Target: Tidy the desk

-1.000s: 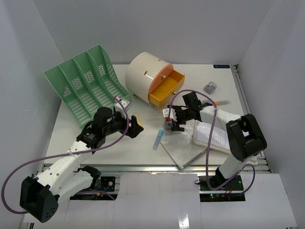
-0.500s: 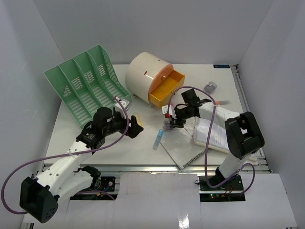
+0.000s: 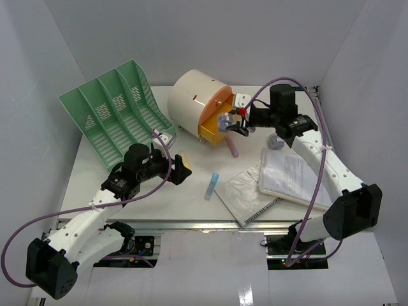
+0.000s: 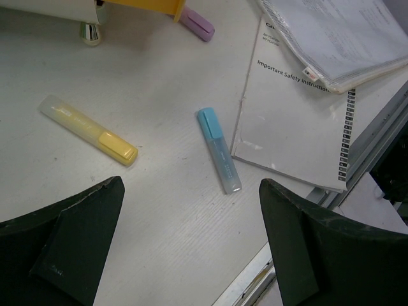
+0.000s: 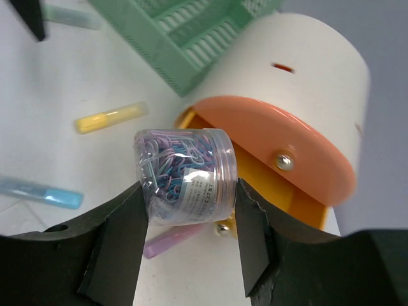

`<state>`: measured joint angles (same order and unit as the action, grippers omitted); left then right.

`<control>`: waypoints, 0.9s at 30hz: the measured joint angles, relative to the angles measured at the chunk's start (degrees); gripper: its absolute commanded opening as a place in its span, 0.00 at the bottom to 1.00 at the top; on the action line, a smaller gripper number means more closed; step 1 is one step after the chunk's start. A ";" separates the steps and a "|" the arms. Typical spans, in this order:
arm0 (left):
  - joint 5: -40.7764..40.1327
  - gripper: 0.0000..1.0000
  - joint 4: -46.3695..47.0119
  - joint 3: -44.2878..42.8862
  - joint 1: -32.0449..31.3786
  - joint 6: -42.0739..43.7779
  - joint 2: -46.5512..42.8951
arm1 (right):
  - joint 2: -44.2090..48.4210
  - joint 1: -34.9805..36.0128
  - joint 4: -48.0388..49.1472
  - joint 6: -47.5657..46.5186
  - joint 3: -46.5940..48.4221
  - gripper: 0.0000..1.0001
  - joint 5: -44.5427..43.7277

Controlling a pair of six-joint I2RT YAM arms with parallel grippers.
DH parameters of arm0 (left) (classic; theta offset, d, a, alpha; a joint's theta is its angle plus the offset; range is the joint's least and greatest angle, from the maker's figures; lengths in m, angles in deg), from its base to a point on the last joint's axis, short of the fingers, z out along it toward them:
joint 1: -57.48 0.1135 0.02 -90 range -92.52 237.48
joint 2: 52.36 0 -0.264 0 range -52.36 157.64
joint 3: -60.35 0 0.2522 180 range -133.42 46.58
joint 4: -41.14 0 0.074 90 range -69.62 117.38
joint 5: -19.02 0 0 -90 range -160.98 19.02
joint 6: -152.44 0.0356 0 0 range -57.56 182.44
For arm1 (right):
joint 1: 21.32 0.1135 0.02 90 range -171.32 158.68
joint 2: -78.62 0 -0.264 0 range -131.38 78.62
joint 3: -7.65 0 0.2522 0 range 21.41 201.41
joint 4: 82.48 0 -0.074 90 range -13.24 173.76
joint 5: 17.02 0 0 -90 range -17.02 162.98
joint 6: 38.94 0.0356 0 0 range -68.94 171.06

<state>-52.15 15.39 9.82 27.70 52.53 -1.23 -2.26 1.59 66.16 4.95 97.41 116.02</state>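
Clip jar (image 5: 185,175) is clamped in right pincer (image 5: 189,197) — raised just beside the open drawer (image 3: 213,132), likely for stowing. Left pincer (image 4: 191,188) is spread wide — held still above the table near yellow highlighter.

The left arm (image 3: 83,223) and the right arm (image 3: 322,166) are both made of long white tubes joined by fat, round black parts, and each has a big black lump down by its base. A thin purple cable (image 3: 60,210) runs in loose loops along each arm, from the bottom up to the wrist. The left gripper (image 4: 189,191) and the right gripper (image 5: 188,191) each have two wide, flat black fingers (image 4: 70,248) with pointed tips, and the right one has a small red bit (image 3: 243,111) on it.
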 measured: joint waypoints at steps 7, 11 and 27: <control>-0.01 0.98 -0.01 0.29 0.00 0.00 -0.35 | -5.68 -2.52 14.23 16.79 0.05 0.14 -15.98; -0.07 0.98 -0.02 0.42 0.00 0.00 -0.35 | -11.34 -2.74 17.52 21.44 1.18 0.18 -22.92; -0.20 0.98 0.01 0.42 0.00 0.02 -0.35 | -16.70 -3.45 21.93 25.17 2.82 0.91 -28.42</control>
<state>-52.35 15.39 10.25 27.70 52.55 -1.58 -18.96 -1.87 88.09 30.12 100.23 87.60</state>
